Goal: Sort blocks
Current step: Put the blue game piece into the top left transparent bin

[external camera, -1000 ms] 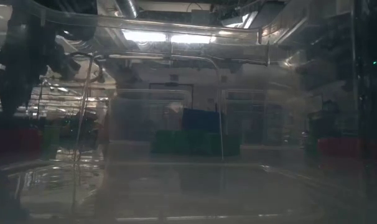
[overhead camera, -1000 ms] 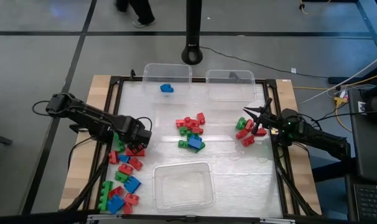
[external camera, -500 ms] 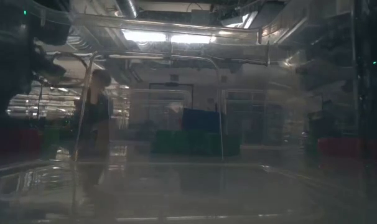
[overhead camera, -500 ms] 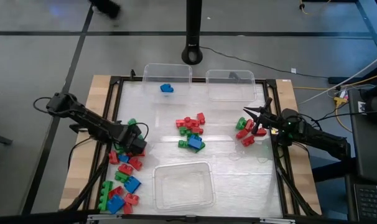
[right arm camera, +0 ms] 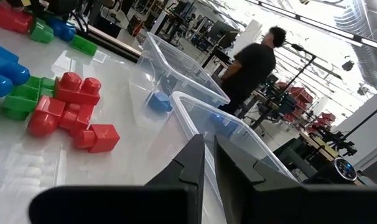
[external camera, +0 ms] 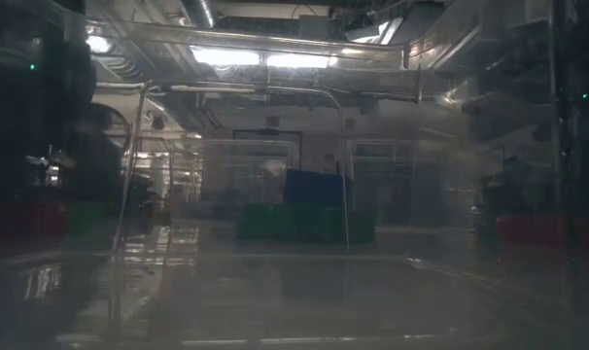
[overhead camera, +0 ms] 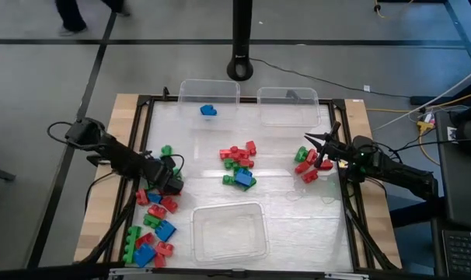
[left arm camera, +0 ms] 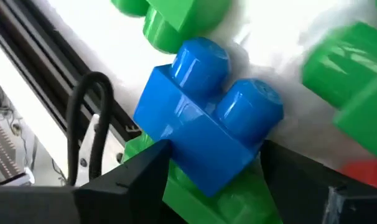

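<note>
- Currently, a blue block (left arm camera: 207,134) is being straddled by the parted fingers of the left gripper (overhead camera: 170,182), among the blocks (overhead camera: 152,220) at the table's (overhead camera: 298,206) left edge.
- Meanwhile, the right gripper (overhead camera: 312,142) is being kept clenched, empty, beside red blocks (overhead camera: 307,166).

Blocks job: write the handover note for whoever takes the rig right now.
Left gripper: down in the left-side pile, jaws either side of a blue block, grip not confirmed.
Right gripper: shut, empty, parked by the red blocks on the right.
Done: one blue block in the far-left bin.
Left: centre pile, left pile, right pile; near bin and far-right bin hold nothing.
</note>
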{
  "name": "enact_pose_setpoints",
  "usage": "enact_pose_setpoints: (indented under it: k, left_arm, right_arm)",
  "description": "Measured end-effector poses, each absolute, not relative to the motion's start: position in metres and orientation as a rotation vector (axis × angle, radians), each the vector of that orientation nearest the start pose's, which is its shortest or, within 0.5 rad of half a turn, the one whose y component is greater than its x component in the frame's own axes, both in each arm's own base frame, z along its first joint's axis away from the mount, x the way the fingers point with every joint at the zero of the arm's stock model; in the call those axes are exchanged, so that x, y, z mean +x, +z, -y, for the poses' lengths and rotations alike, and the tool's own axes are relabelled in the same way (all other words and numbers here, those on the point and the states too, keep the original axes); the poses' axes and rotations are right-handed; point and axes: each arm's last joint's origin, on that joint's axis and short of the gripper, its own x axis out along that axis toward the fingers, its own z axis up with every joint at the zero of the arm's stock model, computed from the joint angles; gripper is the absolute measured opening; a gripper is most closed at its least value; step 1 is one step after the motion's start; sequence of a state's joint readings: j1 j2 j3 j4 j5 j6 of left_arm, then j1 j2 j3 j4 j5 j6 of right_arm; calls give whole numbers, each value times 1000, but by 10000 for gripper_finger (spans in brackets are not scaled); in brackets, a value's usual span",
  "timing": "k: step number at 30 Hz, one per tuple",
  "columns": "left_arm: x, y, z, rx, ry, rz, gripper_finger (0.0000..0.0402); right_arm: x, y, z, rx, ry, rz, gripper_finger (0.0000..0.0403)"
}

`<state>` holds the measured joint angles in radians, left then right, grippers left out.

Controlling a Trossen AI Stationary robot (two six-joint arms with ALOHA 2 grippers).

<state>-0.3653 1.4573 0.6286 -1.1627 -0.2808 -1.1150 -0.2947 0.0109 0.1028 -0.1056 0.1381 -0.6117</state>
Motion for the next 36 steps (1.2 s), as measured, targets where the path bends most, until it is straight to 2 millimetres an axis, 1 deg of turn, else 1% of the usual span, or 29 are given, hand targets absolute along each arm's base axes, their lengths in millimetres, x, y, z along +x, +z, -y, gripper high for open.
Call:
enact_pose_setpoints:
  k: [5, 8, 10, 12, 16, 20, 25, 27, 29, 32, 36]
  left_arm:
    - [155, 138, 50, -137, 907, -1576, 235]
    - [162, 143, 52, -145, 875, -1555, 235]
    - [171, 151, 55, -172, 861, -1528, 235]
    - [174, 162, 57, -175, 852, -1522, 235]
    - [184, 184, 58, -284, 830, -1417, 235]
    - [178, 201, 47, -418, 877, -1326, 235]
    - [165, 212, 29, -590, 953, -1211, 235]
    - [162, 214, 23, -643, 989, -1179, 235]
    - [160, 216, 20, -666, 990, -1161, 235]
    - [158, 210, 18, -678, 972, -1155, 235]
    - [158, 200, 9, -739, 980, -1180, 235]
  right_arm:
    - [86, 187, 30, -601, -411, -144, 40]
    - [86, 187, 29, -602, -389, -138, 40]
    - [86, 187, 29, -603, -370, -132, 40]
    - [86, 187, 29, -603, -359, -129, 40]
    - [86, 187, 29, -603, -358, -125, 40]
    - [86, 188, 29, -604, -361, -120, 40]
    - [86, 188, 29, -601, -370, -122, 40]
    - [86, 188, 29, -600, -383, -125, 41]
    - [86, 188, 29, -600, -388, -126, 46]
    - [86, 188, 29, -600, -387, -126, 61]
    - [86, 188, 29, -599, -390, -127, 94]
